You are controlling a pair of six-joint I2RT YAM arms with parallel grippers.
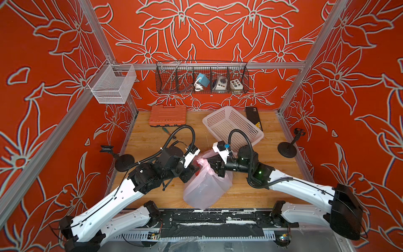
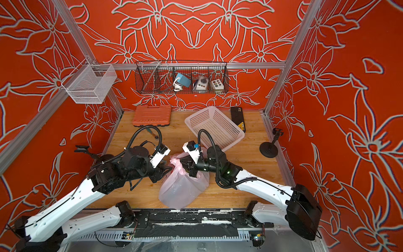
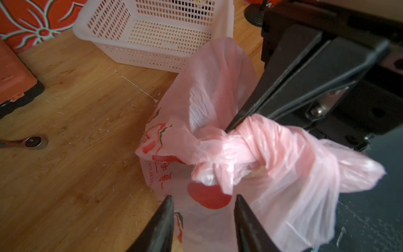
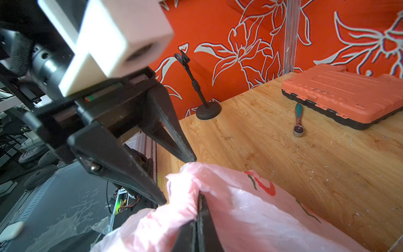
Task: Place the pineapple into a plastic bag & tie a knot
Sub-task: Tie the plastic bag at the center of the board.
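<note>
Two grippers meet at the top of the bag, which stands by the near edge of the table, about the middle, with the white basket just behind it to the right. The right gripper is clamped tight on a twisted handle strip. The left gripper stands partly open close to the bag's printed side, holding nothing. To do this well, I judge the left should take the flared free end beside the knot and pull away from the right — steadily, since thin film tears. The knot looks loose — a puffy loop, not cinched. The bag is pale pink and see-through, with red fruit prints, and bulges below; its contents cannot be made out.
</note>
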